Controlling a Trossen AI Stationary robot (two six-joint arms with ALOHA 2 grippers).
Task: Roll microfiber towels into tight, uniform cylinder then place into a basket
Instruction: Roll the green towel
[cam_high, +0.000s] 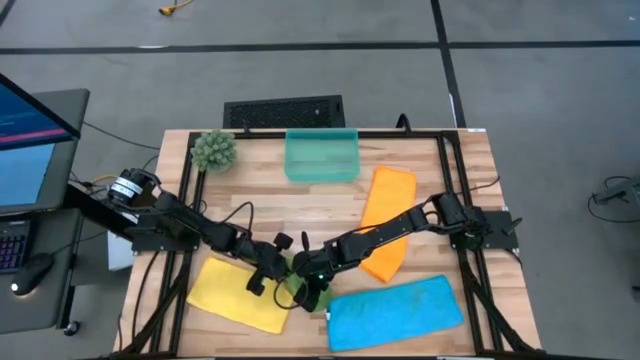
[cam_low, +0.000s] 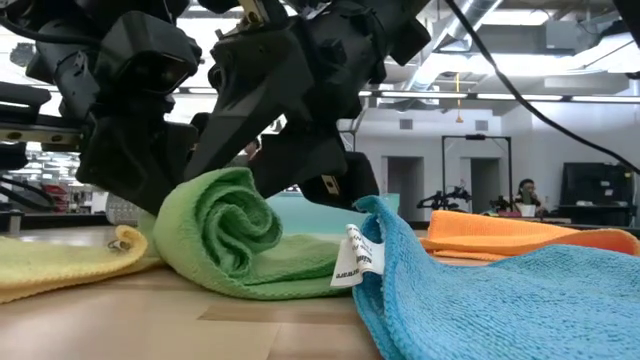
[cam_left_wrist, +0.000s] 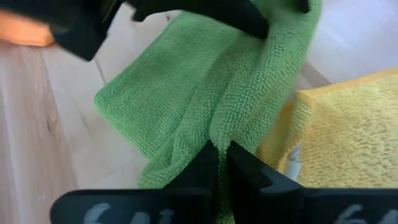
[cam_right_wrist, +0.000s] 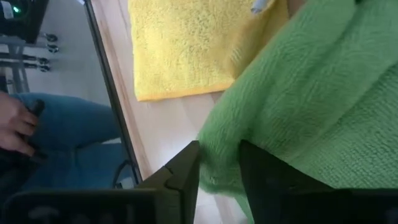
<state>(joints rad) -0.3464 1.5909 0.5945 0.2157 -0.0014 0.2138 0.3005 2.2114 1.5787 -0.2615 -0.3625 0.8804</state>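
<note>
Two claws: your left claw (cam_left_wrist: 221, 163) is clenched on the green towel's (cam_low: 235, 240) edge; your right claw (cam_right_wrist: 219, 163) is parted, the towel against it.
Towel: half-rolled between both claws.
Neighbours: yellow towel (cam_high: 240, 292) beside the left claw, blue towel (cam_high: 395, 312) beside the right.
</note>
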